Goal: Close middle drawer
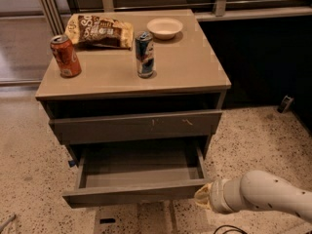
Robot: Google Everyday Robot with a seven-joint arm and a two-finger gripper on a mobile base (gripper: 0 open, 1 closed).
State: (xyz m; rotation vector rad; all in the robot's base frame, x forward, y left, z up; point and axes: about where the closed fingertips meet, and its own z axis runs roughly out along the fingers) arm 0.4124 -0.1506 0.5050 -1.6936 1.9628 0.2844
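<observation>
The middle drawer (136, 192) is pulled far out of the grey-brown cabinet (204, 82). It is empty, and its plain flat front faces me low in the view. Above it, the taller drawer front with small white scratch marks (136, 126) stands only slightly out. My gripper (203, 197) is at the lower right, on the end of the white arm (273, 195). It sits right at the right front corner of the middle drawer. I cannot tell whether it touches the drawer.
On the cabinet top stand a red can (66, 56), a blue can (145, 54), a chip bag (100, 30) and a white bowl (165, 28). No lowest drawer front (134, 219) shows below. Speckled floor lies around the cabinet, with a dark wall at the right.
</observation>
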